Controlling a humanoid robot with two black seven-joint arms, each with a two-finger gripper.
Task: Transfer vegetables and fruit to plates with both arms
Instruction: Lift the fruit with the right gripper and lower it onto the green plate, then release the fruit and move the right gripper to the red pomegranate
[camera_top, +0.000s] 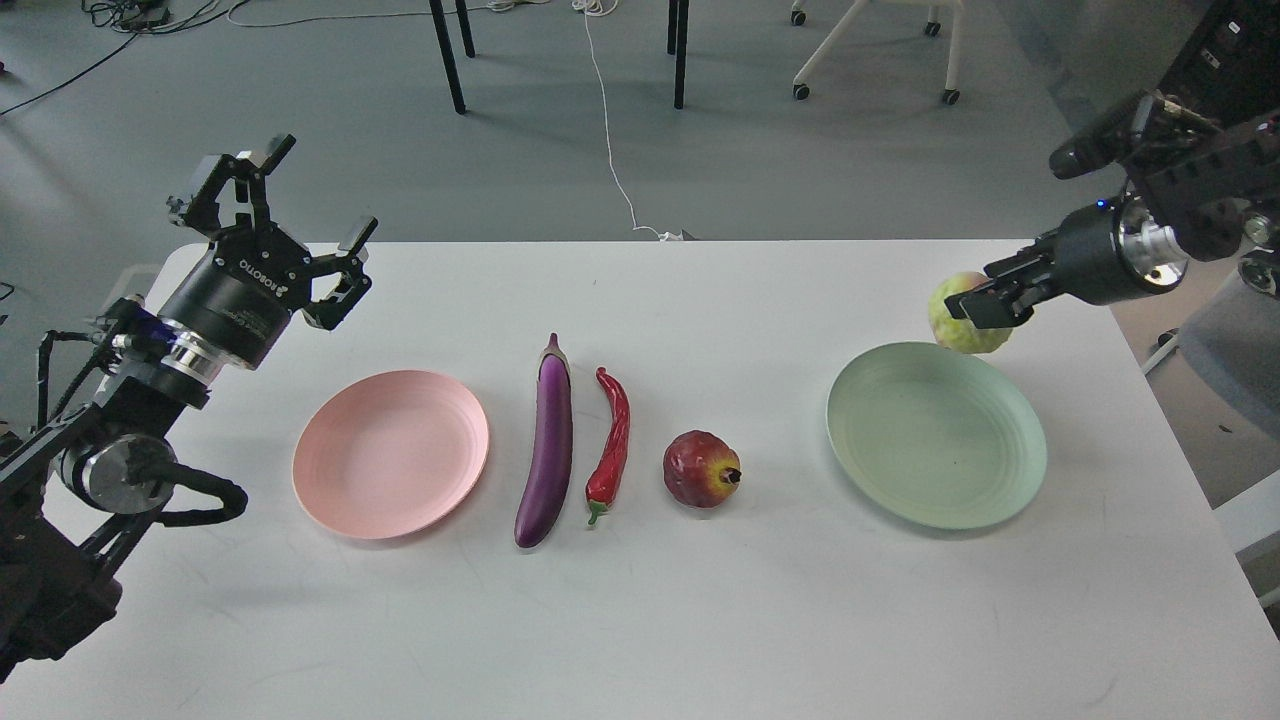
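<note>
My right gripper is shut on the bumpy yellow-green fruit and holds it in the air just beyond the far right rim of the pale green plate. The pomegranate, the red chili pepper and the purple eggplant lie in a row at the table's middle. The pale pink plate sits left of them and holds nothing. My left gripper is open and holds nothing, raised above the table's far left corner.
The white table ends close to the green plate on the right. Beyond the far edge are table legs, a white cable on the floor and a wheeled chair base.
</note>
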